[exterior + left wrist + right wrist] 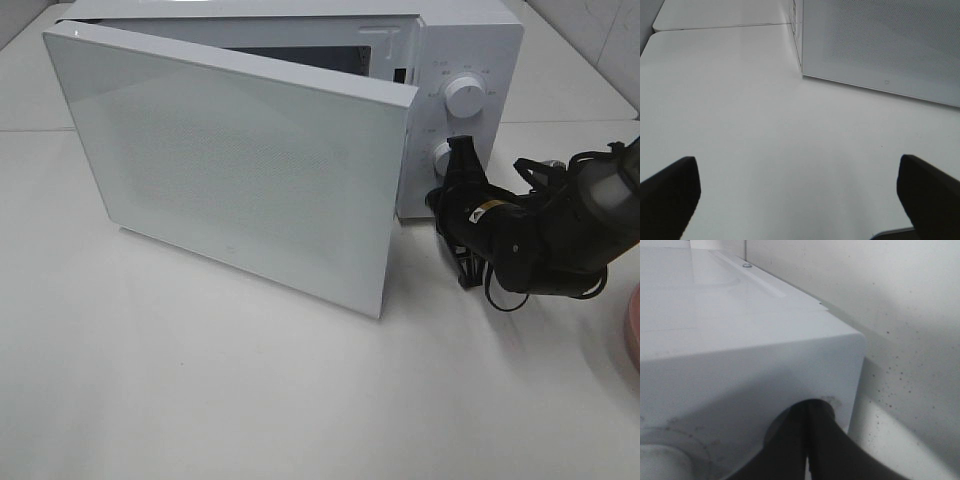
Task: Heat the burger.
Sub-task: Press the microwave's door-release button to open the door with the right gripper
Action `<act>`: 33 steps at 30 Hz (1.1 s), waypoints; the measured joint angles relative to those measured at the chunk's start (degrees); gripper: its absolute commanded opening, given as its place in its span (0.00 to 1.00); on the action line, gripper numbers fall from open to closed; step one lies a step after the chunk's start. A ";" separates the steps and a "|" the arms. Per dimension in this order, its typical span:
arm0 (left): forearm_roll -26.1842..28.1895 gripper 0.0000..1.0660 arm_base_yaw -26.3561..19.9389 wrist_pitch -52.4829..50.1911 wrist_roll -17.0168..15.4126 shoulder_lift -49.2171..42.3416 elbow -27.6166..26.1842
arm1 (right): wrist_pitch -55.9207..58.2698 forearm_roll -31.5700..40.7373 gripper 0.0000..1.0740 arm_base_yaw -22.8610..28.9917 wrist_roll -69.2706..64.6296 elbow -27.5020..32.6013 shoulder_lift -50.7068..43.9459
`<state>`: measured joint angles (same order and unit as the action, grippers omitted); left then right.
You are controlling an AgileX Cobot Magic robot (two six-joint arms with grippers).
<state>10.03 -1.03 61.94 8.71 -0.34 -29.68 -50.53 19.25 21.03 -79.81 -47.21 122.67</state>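
The left gripper (800,200) is spread wide over the bare surface (200,400) and holds nothing. The big open door (240,170) hides most of the inside of the microwave (480,40). The right gripper (462,152) is nearly closed at the round button below the lower knob (440,160). I cannot tell if it pinches it. A pink plate (632,335) is cut off at the right edge. The burger cannot be seen.

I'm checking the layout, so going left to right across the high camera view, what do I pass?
Open microwave door → upper dial → right arm → pink object at the right edge.
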 measured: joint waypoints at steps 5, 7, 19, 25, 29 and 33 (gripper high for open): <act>0.00 0.94 0.00 0.00 0.00 0.00 0.00 | 0.23 0.00 0.00 -0.06 0.06 -0.06 0.00; 0.00 0.94 0.00 0.00 0.00 0.00 0.00 | 0.23 -0.23 0.00 -0.11 0.06 -0.06 0.00; 0.00 0.94 0.00 0.00 0.00 0.00 0.00 | -1.89 -1.49 0.00 -0.46 -1.60 1.43 -0.17; 0.00 0.94 0.00 0.00 0.00 0.00 0.00 | -3.27 -3.67 0.00 -0.86 -1.83 3.09 -1.26; 0.00 0.94 0.00 0.00 0.00 0.00 0.00 | -2.81 -4.47 0.00 -1.15 -2.12 4.64 -2.58; 0.00 0.94 0.00 0.00 0.00 0.00 0.00 | -2.35 -5.33 0.00 -1.26 -2.23 5.44 -3.50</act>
<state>10.03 -1.03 61.94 8.71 -0.34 -29.68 -52.88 13.92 19.77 -82.05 -41.77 119.18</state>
